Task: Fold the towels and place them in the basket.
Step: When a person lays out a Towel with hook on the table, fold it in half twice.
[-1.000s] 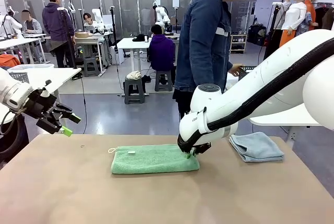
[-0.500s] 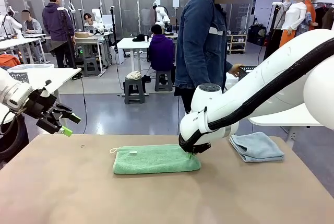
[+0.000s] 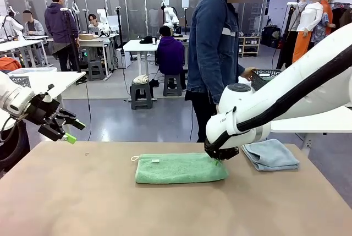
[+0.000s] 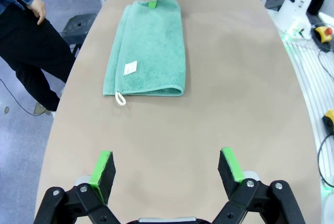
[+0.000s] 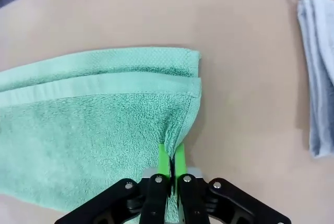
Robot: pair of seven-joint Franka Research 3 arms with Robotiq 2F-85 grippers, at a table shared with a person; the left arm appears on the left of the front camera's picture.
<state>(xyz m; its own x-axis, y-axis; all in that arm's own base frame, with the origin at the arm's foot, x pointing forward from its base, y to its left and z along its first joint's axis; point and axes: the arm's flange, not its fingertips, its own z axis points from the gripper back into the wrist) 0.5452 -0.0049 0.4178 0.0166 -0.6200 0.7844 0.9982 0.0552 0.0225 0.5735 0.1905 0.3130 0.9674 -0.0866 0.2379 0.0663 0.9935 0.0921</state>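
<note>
The right gripper (image 5: 171, 160) is pinching the right end of the folded mint green towel (image 3: 179, 168), which is lying on the table (image 3: 82, 203). Just right of that towel, the blue-grey towel (image 3: 270, 154) is lying folded. Left of it, the left gripper (image 4: 166, 167) is hovering with jaws spread.

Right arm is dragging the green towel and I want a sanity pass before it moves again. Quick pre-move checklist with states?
1. Right gripper pinching the green towel edge: ok, pads shut on the fabric.
2. Green towel folded and flat on the table: ok.
3. Left gripper out of the way: ok, open, above bare table.
4. Gap to the blue-grey towel: ok, apart.
5. Person's hand off the table: ok.
6. Basket within reach: cannot tell, it sits on a table further back, by the person's hand.
</note>
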